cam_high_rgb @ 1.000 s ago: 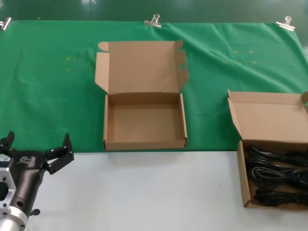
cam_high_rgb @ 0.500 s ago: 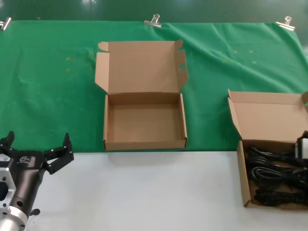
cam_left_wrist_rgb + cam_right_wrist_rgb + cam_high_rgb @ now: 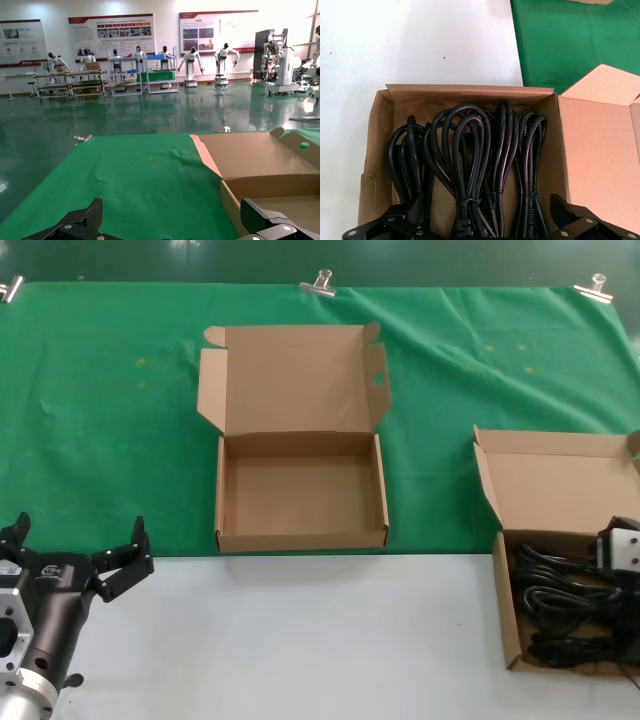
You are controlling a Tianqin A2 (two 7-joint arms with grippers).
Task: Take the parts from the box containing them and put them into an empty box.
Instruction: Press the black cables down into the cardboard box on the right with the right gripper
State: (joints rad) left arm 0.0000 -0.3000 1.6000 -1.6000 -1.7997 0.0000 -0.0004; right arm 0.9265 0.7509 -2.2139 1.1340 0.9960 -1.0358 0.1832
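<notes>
Green cloth point(image 3: 100, 420) covers the far half of the table point(image 3: 300, 640), and the empty box point(image 3: 300, 490) sits on it as the landmark, lid folded back, nothing inside.

Left of the empty box and nearer the robot, the left gripper point(image 3: 75, 550) hangs over the white table edge with its fingers point(image 3: 128, 562) spread wide and holding nothing. It sits exactly where it was a second ago, so this arm looks parked.

Well to the right of the empty box, at the edge of the head view, lies the box containing them point(image 3: 505, 610), its lid also open. The parts point(image 3: 570, 605) fill it: several looped black cord bundles side by side, none lifted yet.

The change is here. A second ago nothing stood over that box; half a second ago a pale piece of the right arm edged in from the right; now the right gripper point(image 3: 490, 227) is further in, down at the cords. Its wrist view looks straight down on the bundles, with the dark fingers point(image 3: 395, 222) set wide apart on either side of the middle loops, clear of the cords.

I judge that the first pick is just starting: the right arm is down at the cords, starting to close on one bundle, then carry it leftward to the empty box.
</notes>
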